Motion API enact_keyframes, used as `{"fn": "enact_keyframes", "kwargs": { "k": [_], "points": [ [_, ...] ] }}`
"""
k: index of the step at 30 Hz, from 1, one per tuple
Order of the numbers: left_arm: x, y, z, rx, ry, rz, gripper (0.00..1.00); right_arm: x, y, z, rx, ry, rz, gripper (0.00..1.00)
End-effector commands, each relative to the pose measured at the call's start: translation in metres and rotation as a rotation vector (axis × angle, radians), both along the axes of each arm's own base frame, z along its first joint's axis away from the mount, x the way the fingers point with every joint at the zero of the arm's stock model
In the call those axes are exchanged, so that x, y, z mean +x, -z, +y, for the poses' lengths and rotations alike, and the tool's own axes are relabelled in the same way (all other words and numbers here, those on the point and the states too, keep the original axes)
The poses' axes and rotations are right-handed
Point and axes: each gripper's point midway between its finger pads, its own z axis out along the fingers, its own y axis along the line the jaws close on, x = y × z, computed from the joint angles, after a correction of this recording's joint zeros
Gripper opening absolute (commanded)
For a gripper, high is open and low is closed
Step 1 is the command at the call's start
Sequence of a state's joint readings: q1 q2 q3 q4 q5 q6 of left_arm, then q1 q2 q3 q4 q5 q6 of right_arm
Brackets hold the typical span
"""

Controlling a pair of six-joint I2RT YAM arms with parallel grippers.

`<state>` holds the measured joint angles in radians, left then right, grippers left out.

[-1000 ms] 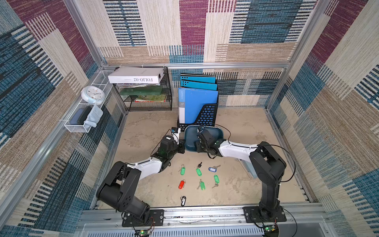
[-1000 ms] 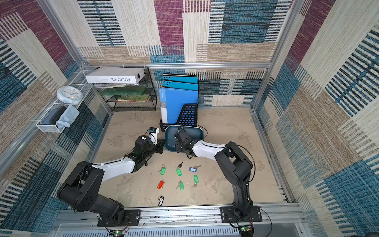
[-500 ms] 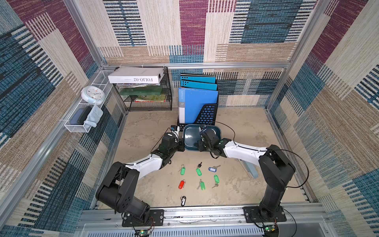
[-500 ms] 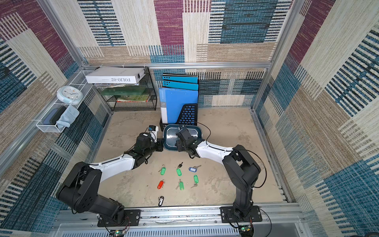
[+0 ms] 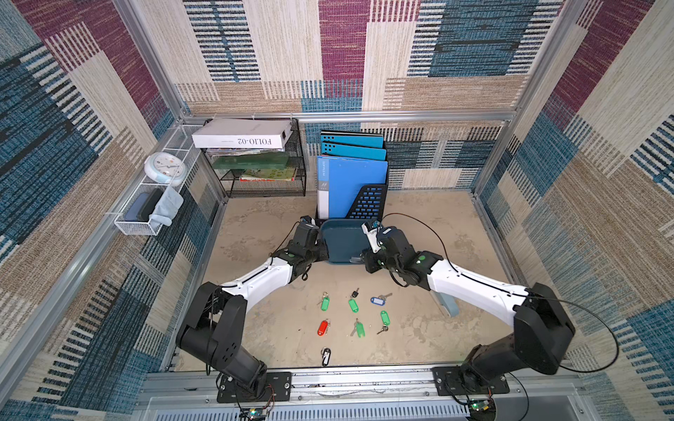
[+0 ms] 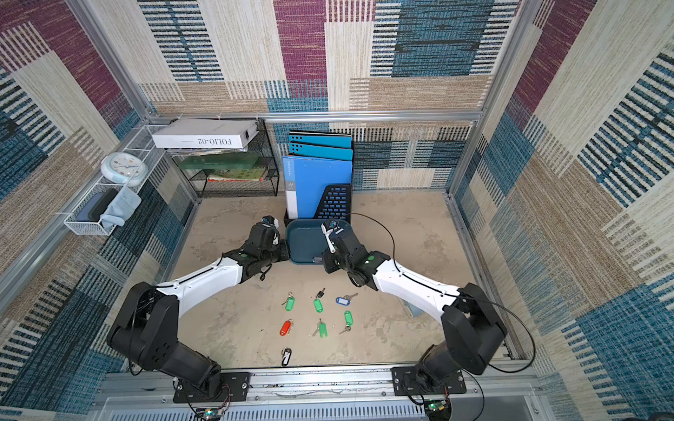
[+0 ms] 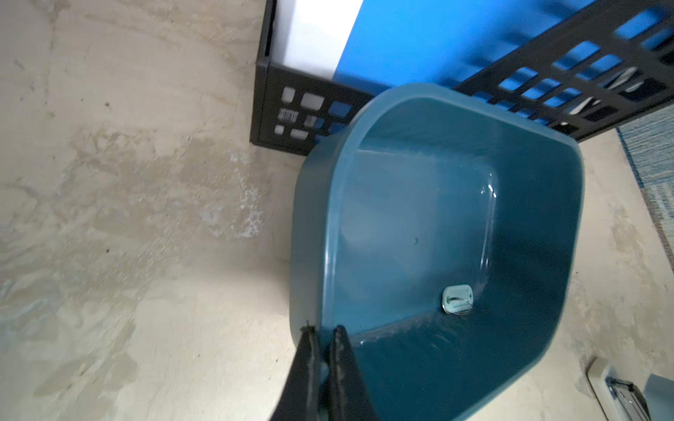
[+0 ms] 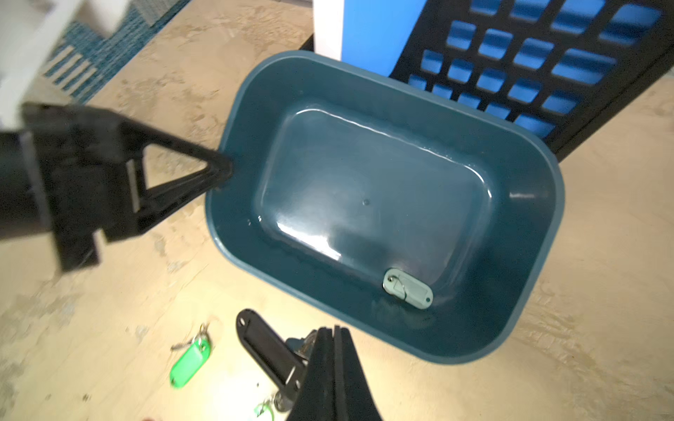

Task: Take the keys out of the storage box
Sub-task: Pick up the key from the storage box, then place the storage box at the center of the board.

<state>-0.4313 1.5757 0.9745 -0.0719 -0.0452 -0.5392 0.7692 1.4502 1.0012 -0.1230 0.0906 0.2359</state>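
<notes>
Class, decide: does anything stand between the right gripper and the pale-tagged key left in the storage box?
Yes. The near wall of the storage box lies between the right gripper and the pale-tagged key; the shut gripper also seems to hold a black-tagged key. Nothing covers the pale one.

I read one label only: "FOLIO-02", upside down from my view, on the front edge of the white box (image 5: 242,134) atop the black mesh rack (image 5: 270,187) at eleven o'clock. The lettering on the blue folder's (image 5: 355,186) spine is too small to read.
</notes>
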Motion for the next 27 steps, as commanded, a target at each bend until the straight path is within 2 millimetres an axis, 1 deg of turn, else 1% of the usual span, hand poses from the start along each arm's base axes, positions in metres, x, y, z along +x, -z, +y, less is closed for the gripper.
{"fn": "enact_keyframes", "kwargs": {
  "k": [1, 2, 5, 7, 10, 14, 16, 18, 19, 20, 22, 27],
  "points": [
    [-0.012, 0.014, 0.005, -0.029, -0.069, 0.109, 0.06, -0.050, -0.001, 0.007, 0.048, -0.239, 0.050, 0.00],
    [-0.014, 0.016, 0.006, -0.028, -0.075, 0.123, 0.07, -0.067, -0.003, 0.009, 0.075, -0.315, 0.062, 0.00],
    [-0.015, 0.021, 0.008, -0.015, -0.090, 0.147, 0.07, -0.104, -0.001, 0.005, 0.147, -0.415, 0.120, 0.00],
    [-0.015, 0.020, 0.007, -0.011, -0.083, 0.155, 0.08, -0.124, 0.007, 0.001, 0.168, -0.452, 0.157, 0.00],
    [-0.015, 0.019, 0.008, -0.003, -0.079, 0.152, 0.09, -0.149, 0.011, 0.012, 0.210, -0.518, 0.183, 0.00],
    [-0.016, 0.013, 0.010, 0.005, -0.079, 0.147, 0.24, -0.160, 0.035, 0.013, 0.138, -0.491, 0.254, 0.00],
    [-0.016, 0.011, 0.009, 0.007, -0.072, 0.146, 0.31, -0.168, 0.045, 0.014, 0.119, -0.497, 0.288, 0.00],
    [-0.017, 0.010, 0.009, 0.009, -0.069, 0.146, 0.32, -0.177, 0.053, 0.015, 0.106, -0.498, 0.317, 0.00],
    [-0.018, 0.010, 0.009, 0.010, -0.065, 0.148, 0.37, -0.182, 0.056, 0.017, 0.103, -0.502, 0.331, 0.00],
    [-0.018, 0.009, 0.009, 0.009, -0.064, 0.146, 0.38, -0.187, 0.058, 0.017, 0.097, -0.505, 0.341, 0.00],
    [-0.020, 0.007, 0.009, 0.005, -0.059, 0.143, 0.40, -0.198, 0.064, 0.019, 0.088, -0.515, 0.368, 0.00],
    [-0.025, 0.000, 0.012, 0.012, -0.056, 0.131, 0.52, -0.215, 0.081, 0.020, 0.068, -0.508, 0.420, 0.00]
  ]
}}
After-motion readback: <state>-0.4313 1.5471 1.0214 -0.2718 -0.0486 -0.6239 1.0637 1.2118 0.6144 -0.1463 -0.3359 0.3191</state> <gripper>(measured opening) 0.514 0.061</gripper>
